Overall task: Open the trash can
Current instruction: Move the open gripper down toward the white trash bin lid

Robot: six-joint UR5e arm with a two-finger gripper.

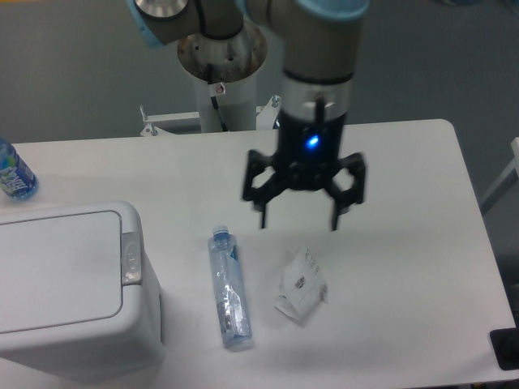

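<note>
The white boxy trash can [69, 284] stands at the table's front left. Its flat lid is down, and the small grey push latch [131, 258] sits on the lid's right edge. My gripper [298, 220] hangs over the middle of the table, well to the right of the can. Its two black fingers are spread wide and hold nothing. A blue light glows on the gripper body.
A clear plastic bottle [229, 287] lies on its side just right of the can. A crumpled white packet [301, 284] lies below the gripper. A blue-labelled bottle [12, 173] stands at the far left edge. The arm's base post [220, 89] is behind the table.
</note>
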